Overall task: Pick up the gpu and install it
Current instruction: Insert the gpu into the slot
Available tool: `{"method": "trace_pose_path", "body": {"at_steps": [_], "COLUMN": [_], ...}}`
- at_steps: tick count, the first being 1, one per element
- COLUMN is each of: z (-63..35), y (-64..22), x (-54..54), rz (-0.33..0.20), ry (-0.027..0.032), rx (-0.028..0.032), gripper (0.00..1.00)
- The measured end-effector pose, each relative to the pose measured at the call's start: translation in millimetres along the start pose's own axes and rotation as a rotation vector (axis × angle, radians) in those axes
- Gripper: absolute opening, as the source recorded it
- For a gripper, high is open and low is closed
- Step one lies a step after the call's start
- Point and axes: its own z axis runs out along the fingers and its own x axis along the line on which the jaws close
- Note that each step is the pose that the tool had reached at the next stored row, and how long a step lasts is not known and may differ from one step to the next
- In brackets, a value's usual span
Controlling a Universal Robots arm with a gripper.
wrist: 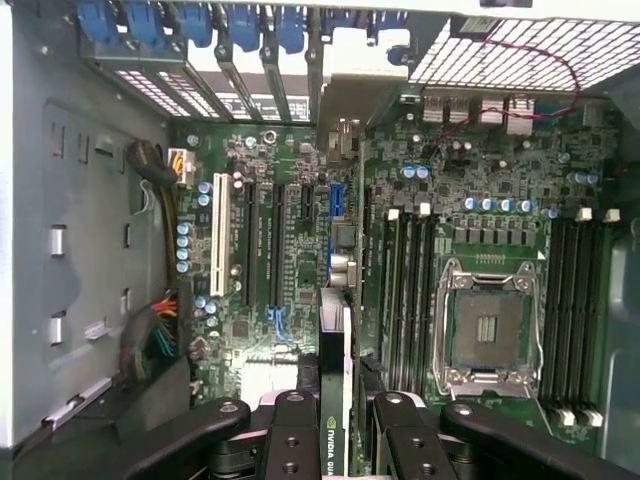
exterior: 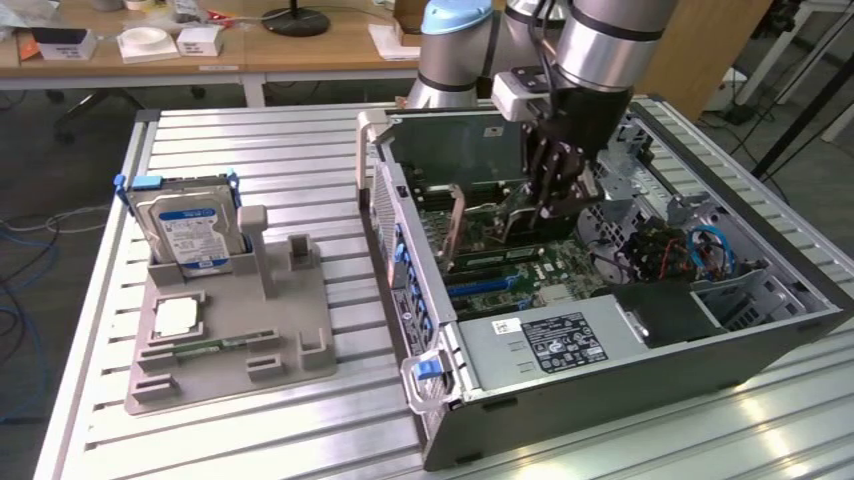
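Inside the case (exterior: pixel 627 395), gripper (wrist: pixel 338 408) clamped on the gpu (wrist: pixel 334 350) above the motherboard (wrist: pixel 500 170). Risk: card edge misses the slots (wrist: pixel 262 240), jams or skews.

Held the gpu (wrist: pixel 333 350) edge-on between the black fingers (wrist: pixel 290 435) of the gripper (wrist: pixel 340 405), mid-frame. Looked past it onto a green motherboard (wrist: pixel 300 265), card parallel to a white slot (wrist: pixel 228 235). Showed a CPU socket (wrist: pixel 490 330) flanked by memory slots (wrist: pixel 405 290), plus blue latches (wrist: pixel 190 20).
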Motion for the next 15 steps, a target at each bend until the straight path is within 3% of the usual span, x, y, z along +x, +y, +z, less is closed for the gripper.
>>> {"method": "trace_pose_path", "body": {"at_steps": [7, 15], "z": [12.7, 26.2], "y": [1.6, 11.5], "x": [0.0, -0.3], "rz": [0.0, 0.0], "ry": [0.0011, 0.0014], "rx": [-0.0001, 0.0], "gripper": [0.26, 0.26]}}
